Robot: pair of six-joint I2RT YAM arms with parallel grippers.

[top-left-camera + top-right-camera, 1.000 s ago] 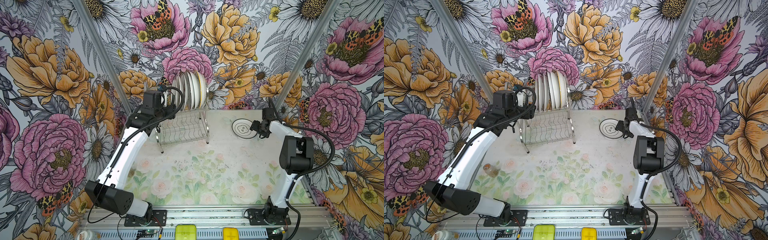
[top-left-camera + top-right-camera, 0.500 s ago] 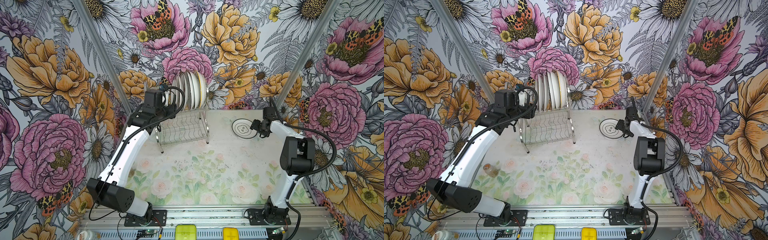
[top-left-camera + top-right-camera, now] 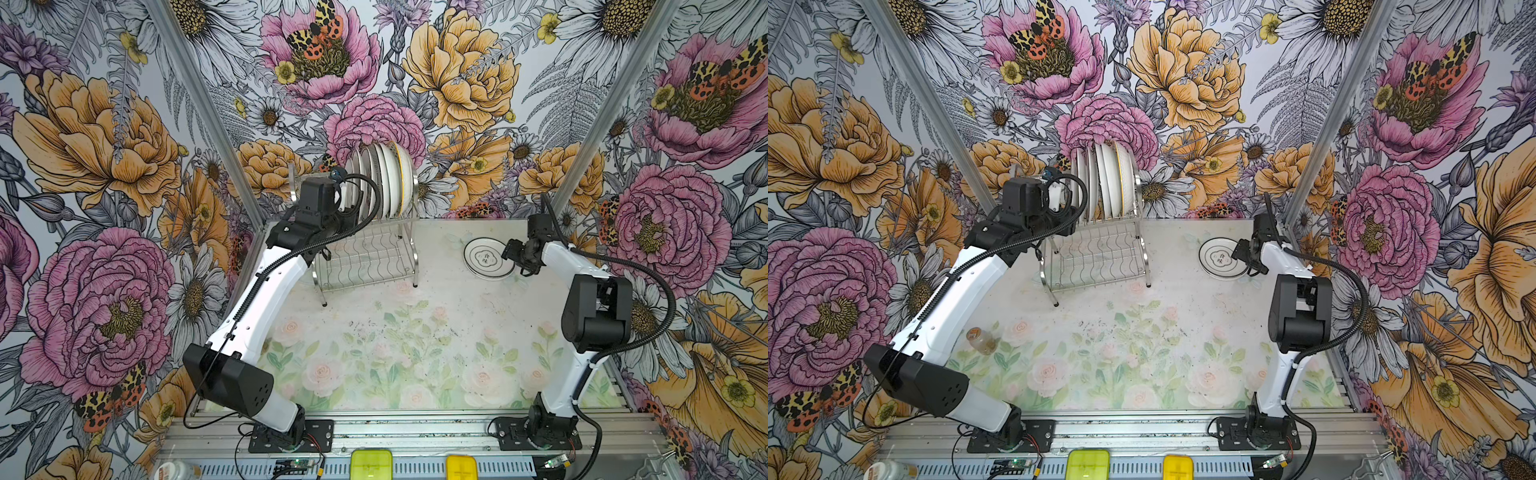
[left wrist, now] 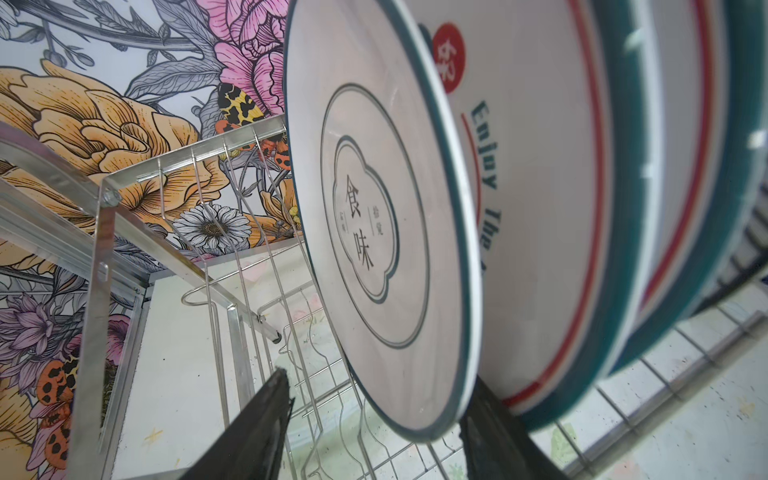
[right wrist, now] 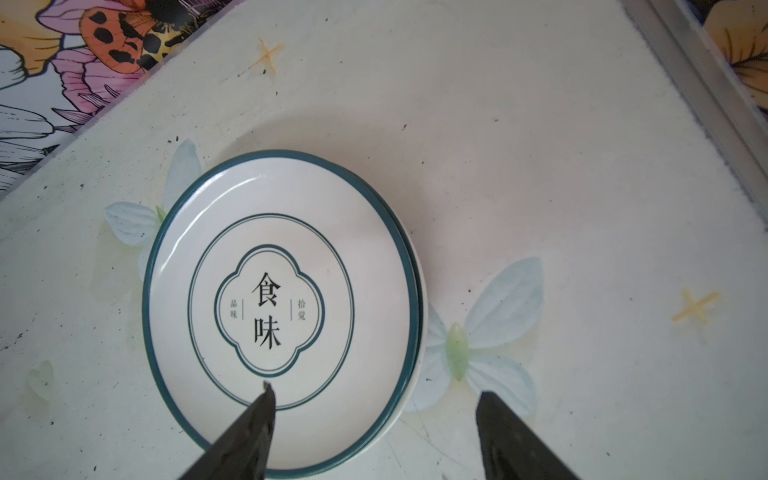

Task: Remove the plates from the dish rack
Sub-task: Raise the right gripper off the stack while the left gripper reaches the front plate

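Right now, on the table (image 3: pixel 415 332), your right gripper (image 5: pixel 376 392) is hovering with jaws spread over two plates (image 5: pixel 282 249) lying stacked flat at the right rear. One finger is hanging above the upper one's face and its partner above bare table.

Farther back, the rack (image 3: pixel 365 257) is standing near the back wall, holding a row of plates (image 3: pixel 390 178) on edge in its upper tier. Your left gripper (image 4: pixel 380 376) is straddling the rim of the left-end plate (image 4: pixel 374 208). Its jaws are spread and not pinching: one finger is sitting clear in front, the other is reaching behind.
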